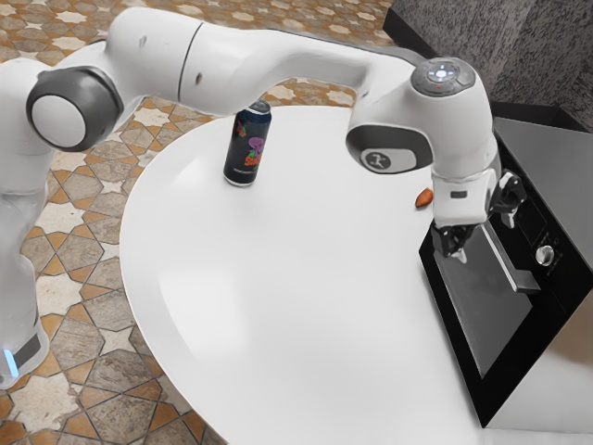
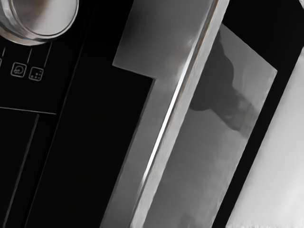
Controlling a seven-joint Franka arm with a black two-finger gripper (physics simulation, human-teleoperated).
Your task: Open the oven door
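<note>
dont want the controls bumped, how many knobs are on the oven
1. The round silver knob is on the oven's black control panel, near the door handle. The arm covers part of the panel, so another may be hidden.

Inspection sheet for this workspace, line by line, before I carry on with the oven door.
Surface: white table with a curved edge, glossy; no spill seen.
Job's things: oven door appears shut; handle runs along it, control knob on the panel beside it.
Clutter: dark can with colourful print, upright on the table; small orange-brown item near the oven.
Grippers: one, black gripper, open at the oven front, fingers apart, near the handle; no grip on it seen.
Cables: nothing seen.
Surroundings: patterned tile floor; dark grey textured structure behind the oven.
</note>
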